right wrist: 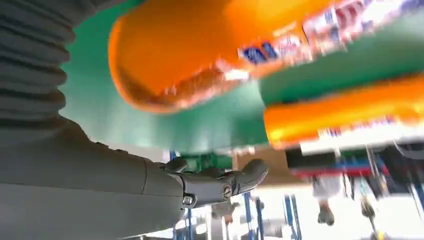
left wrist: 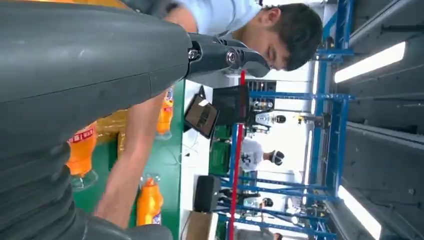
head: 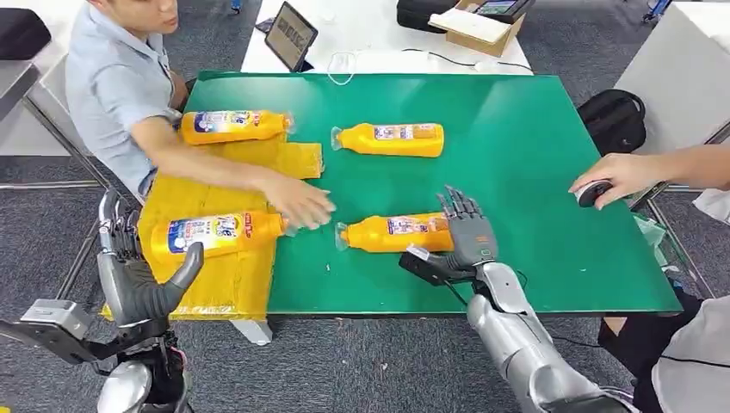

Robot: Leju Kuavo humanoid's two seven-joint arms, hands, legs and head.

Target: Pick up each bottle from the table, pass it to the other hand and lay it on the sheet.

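Two orange bottles lie on the yellow sheet (head: 215, 284): one at its far end (head: 232, 126), one nearer (head: 215, 234). Two more lie on the green table (head: 534, 155): a far bottle (head: 392, 139) and a near bottle (head: 392, 232). My right hand (head: 465, 237) is at the near bottle's base, fingers spread behind it, thumb apart and low. The right wrist view has that bottle (right wrist: 200, 55) close over the palm, ungripped, with the far bottle (right wrist: 345, 115) beyond. My left hand (head: 138, 275) hangs open and empty at the sheet's near left edge.
A seated person at the left rests a hand (head: 297, 202) by the nearer sheet bottle's cap. Another person's hand (head: 615, 176) holds a small dark device (head: 594, 191) at the table's right edge. A tablet (head: 290, 36) and box (head: 478, 26) sit on the white table behind.
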